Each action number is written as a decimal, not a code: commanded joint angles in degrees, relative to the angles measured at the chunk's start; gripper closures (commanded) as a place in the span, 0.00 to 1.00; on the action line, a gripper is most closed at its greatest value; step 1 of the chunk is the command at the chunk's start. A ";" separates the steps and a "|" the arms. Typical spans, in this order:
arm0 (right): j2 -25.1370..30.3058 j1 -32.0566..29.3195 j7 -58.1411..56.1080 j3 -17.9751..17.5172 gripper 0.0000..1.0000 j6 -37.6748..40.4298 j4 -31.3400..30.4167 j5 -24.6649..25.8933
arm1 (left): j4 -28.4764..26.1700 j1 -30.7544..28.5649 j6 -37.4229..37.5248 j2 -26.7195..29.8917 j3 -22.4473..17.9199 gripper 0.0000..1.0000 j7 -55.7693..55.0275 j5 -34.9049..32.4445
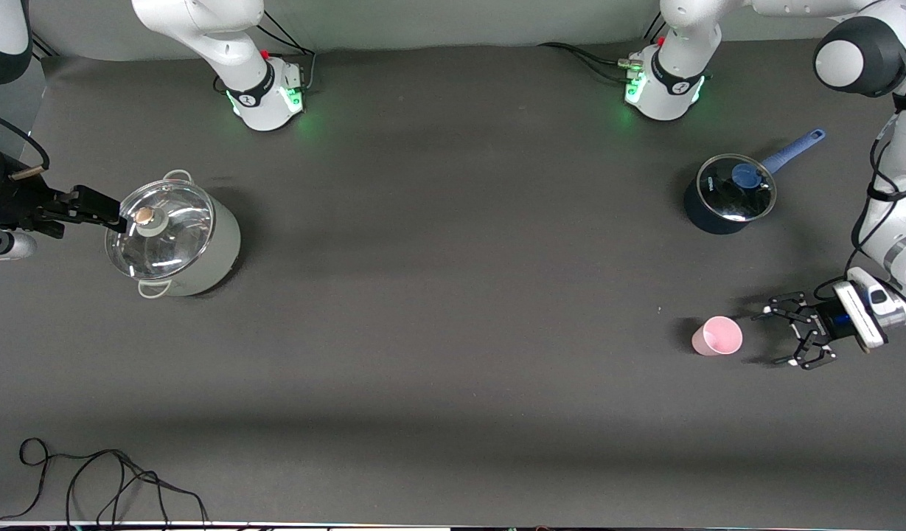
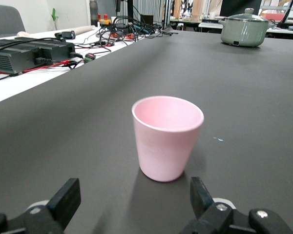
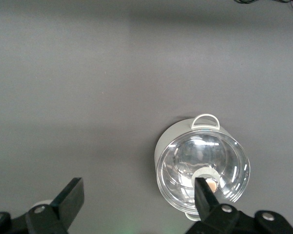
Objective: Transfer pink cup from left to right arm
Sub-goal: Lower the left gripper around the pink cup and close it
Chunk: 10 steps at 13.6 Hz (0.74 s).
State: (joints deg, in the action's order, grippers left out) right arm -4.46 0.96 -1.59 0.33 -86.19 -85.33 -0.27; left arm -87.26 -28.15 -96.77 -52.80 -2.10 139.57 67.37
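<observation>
While the pink cup (image 1: 716, 336) stands upright, the wide-open left gripper (image 1: 781, 338) sits at its three o'clock; the right gripper (image 1: 113, 214), also wide, hangs above the pale lidded pot (image 1: 174, 237).

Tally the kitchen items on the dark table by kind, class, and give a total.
Cups: 1, the pink cup standing upright near the left arm's end.
Lidded pots: 2, the pale green pot and the blue-handled saucepan.
Total: 3

White arms, black tools (image 1: 781, 335)
</observation>
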 commanded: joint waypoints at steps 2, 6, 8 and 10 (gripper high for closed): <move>-0.55 0.27 0.18 0.20 0.00 1.28 1.48 0.01 | -3.61 -1.46 2.82 -0.73 0.43 0.00 7.11 3.20; -0.55 0.79 0.97 0.20 0.00 1.28 1.39 0.10 | -7.83 -1.12 2.64 -0.64 1.57 0.00 12.38 6.63; -0.64 0.88 1.06 0.11 0.00 1.28 1.65 0.01 | -8.37 -0.15 2.12 -0.64 1.83 0.00 12.48 8.30; -0.73 0.62 0.88 0.11 0.00 1.28 1.57 0.01 | -8.72 1.43 0.72 -0.64 1.84 0.00 12.57 10.67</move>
State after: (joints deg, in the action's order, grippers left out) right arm -4.49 1.24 -1.59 0.24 -85.91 -85.32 -0.27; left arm -94.63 -28.30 -94.70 -54.26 0.06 150.38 75.52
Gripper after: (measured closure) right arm 0.000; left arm 0.000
